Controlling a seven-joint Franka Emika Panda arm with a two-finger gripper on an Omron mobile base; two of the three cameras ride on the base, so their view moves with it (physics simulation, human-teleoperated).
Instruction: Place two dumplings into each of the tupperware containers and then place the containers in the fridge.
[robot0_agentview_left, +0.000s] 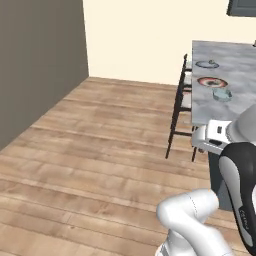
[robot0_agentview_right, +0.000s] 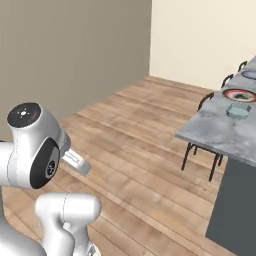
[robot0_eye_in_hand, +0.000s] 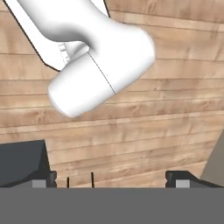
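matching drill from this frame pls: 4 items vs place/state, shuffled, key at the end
Things:
1. tupperware container
2. red-and-black-rimmed plate
3. chairs
4. gripper

Places or states:
A. on the wooden floor, tucked against the counter's edge
B. open, holding nothing, pointing down at the floor planks
C. on the grey marble counter, nearest its near end
D. on the counter, just beyond the translucent box

Pairs: 1-C, 2-D, 3-A, 4-B
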